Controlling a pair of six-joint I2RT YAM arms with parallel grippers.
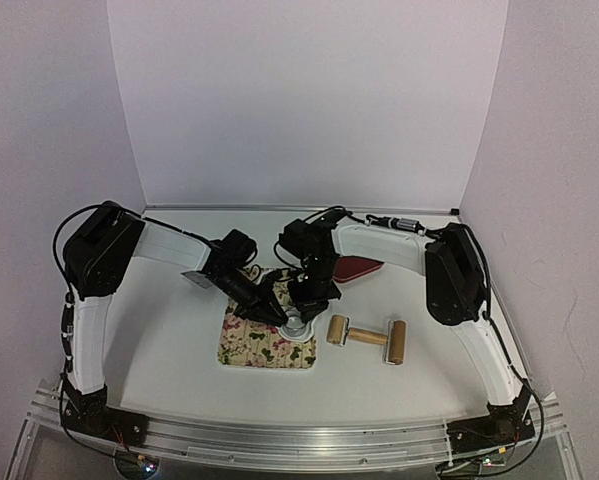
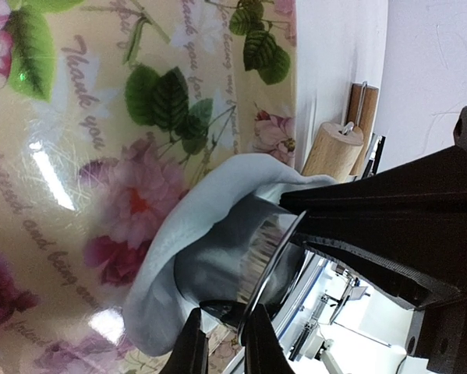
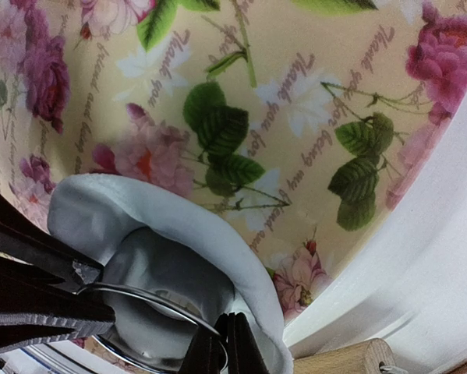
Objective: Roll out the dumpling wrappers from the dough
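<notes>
A flattened white dough sheet [image 2: 159, 265] lies on the floral mat [image 2: 100, 117] and also shows in the right wrist view [image 3: 194, 218]. The shiny metal ring cutter [image 2: 276, 249] stands on the dough, which bulges up around its wall. My left gripper [image 2: 225, 331] is shut on the ring's rim from one side. My right gripper [image 3: 221, 339] is shut on the ring's [image 3: 151, 300] rim from the other side. In the top view both grippers, left [image 1: 279, 314] and right [image 1: 305, 306], meet over the ring [image 1: 297, 326]. No separate dumpling wrapper is in view.
A wooden rolling pin [image 1: 367, 338] lies on the table just right of the mat [image 1: 259, 350]; its end shows in the wrist views [image 2: 333, 148] [image 3: 342, 362]. A red tray [image 1: 361, 266] sits behind the right arm.
</notes>
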